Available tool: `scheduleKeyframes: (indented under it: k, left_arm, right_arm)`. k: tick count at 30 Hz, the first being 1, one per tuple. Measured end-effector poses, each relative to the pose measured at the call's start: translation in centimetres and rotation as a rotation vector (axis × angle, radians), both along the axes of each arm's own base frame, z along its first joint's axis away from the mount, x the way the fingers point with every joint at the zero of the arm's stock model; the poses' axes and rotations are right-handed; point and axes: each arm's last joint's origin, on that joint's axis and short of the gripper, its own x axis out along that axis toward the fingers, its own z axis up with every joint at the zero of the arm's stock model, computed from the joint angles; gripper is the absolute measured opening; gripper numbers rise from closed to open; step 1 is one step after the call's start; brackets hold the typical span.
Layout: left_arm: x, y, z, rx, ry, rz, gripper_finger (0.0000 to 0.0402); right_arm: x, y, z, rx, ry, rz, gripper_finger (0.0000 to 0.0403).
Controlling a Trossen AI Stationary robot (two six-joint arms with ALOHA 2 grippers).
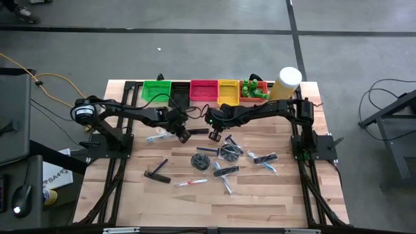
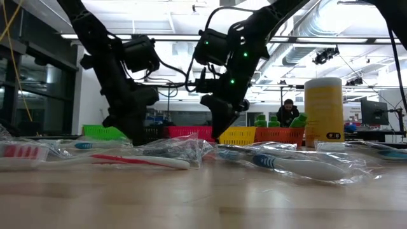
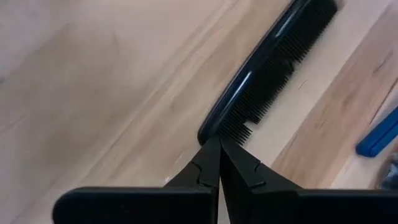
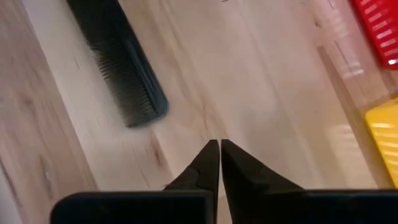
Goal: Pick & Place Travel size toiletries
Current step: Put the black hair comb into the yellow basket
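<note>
Butcher-block wooden table (image 1: 260, 195) of pale and darker planks on a black frame, standing on a grey concrete floor; the low view shows a bright open workroom behind it, with ceiling lights, ducts, and a seated person (image 2: 287, 112) far back.

Along the table's far edge stands one row of ribbed plastic bins: one green bin (image 1: 156, 90), one black bin, one red bin (image 1: 203, 90), one yellow bin (image 1: 228, 90) and one orange bin (image 1: 255, 95) holding a cluster of small green bottles (image 1: 252, 90) too tightly packed to count. One tall pale-yellow cylinder with a white lid (image 1: 286, 83) stands at the row's right end.

The travel-size toiletries lie loose mid-table, in front of the bins: black plastic combs, of which at least three can be made out, among them a comb (image 1: 199, 131) between the two grippers and one (image 1: 156, 173) toward the left; one red-and-white toothbrush (image 1: 190, 183); several clear-wrapped blue-and-white toothbrushes (image 1: 265, 159), their number uncertain; dark round discs (image 1: 202, 160) near the centre.

Left gripper (image 1: 183, 136): fingers pressed together with nothing between them, tips at one end of the comb (image 3: 268, 68). Right gripper (image 1: 215, 135): fingers likewise together and empty, over bare wood just beside a comb (image 4: 118, 59).
</note>
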Motion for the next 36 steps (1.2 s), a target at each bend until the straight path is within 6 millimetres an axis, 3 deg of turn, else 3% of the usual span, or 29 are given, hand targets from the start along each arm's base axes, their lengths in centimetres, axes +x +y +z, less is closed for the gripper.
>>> scheduleKeyframes:
  k: [9,13,26,31,36]
  left_arm:
    - [0.2,0.1,-0.5,0.008,0.016,0.01,0.0001]
    - [0.1,0.1,-0.6,0.008,0.025,0.011,0.0]
    - [0.0,0.1,-0.7,0.015,0.032,0.005,0.0]
    - [0.1,0.1,-0.6,0.028,0.032,-0.007,0.0]
    - [0.5,0.3,1.1,0.063,-0.004,-0.023,0.0]
  right_arm:
    - [0.0,0.0,0.0,0.025,-0.009,-0.026,0.0015]
    - [0.1,-0.4,0.0,0.151,-0.057,-0.041,0.0032]
    - [-2.3,-2.5,-3.0,0.409,-0.276,-0.318,0.0202]
    - [-2.3,-2.4,-2.4,0.435,-0.327,-0.338,0.025]
    - [-2.8,-1.6,-1.2,0.427,-0.296,-0.333,0.0274]
